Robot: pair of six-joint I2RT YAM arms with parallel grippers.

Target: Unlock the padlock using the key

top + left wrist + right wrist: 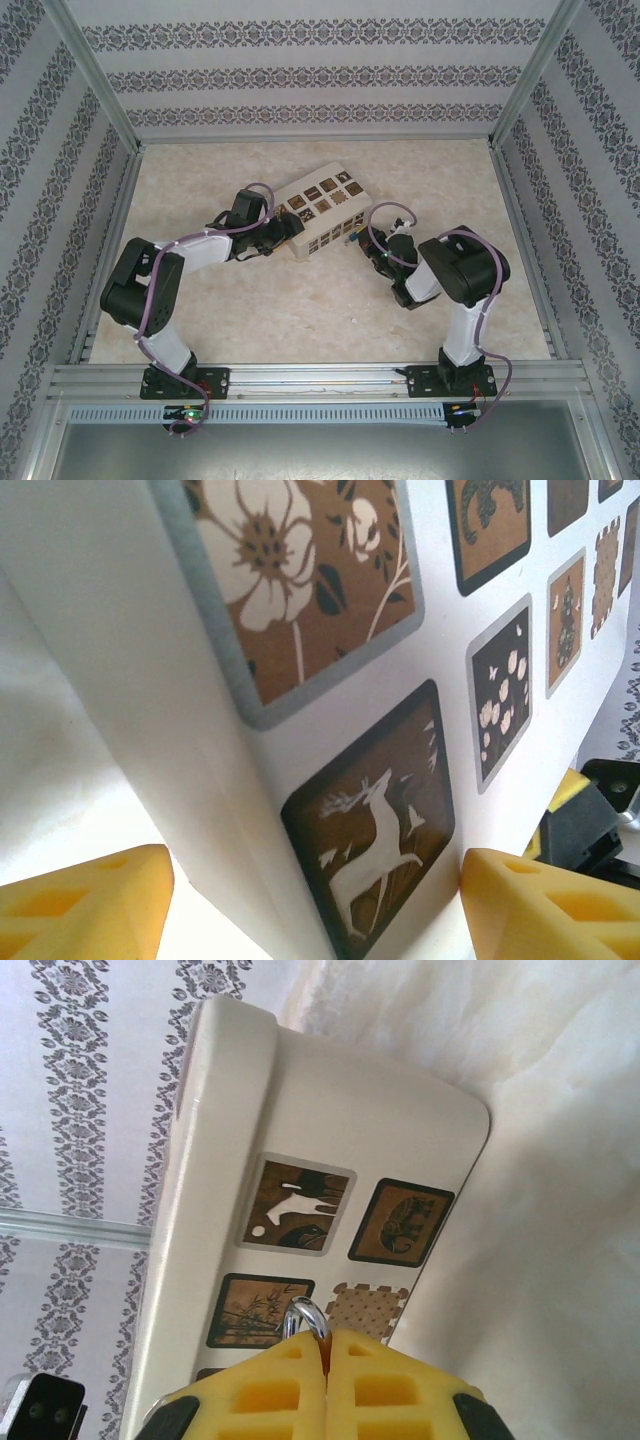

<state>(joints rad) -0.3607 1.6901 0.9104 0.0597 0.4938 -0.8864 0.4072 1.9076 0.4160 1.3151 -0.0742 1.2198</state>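
Note:
My right gripper (327, 1345) is shut, and the silver shackle loop of the padlock (306, 1318) pokes up between its yellow pads; the blue body shows at their tips. It hovers at the right end of the white box (330, 1120). In the top view the right gripper (358, 240) sits just off the box's right corner. My left gripper (315, 900) straddles the box's left corner, one yellow finger (540, 905) against the patterned face and the other on the plain side. The key is hidden.
The white box (318, 212) with brown patterned squares lies at an angle mid-table. Patterned walls and metal frame posts (95, 90) enclose the workspace on three sides. Bare cream tabletop (300, 320) stretches between the box and the arm bases.

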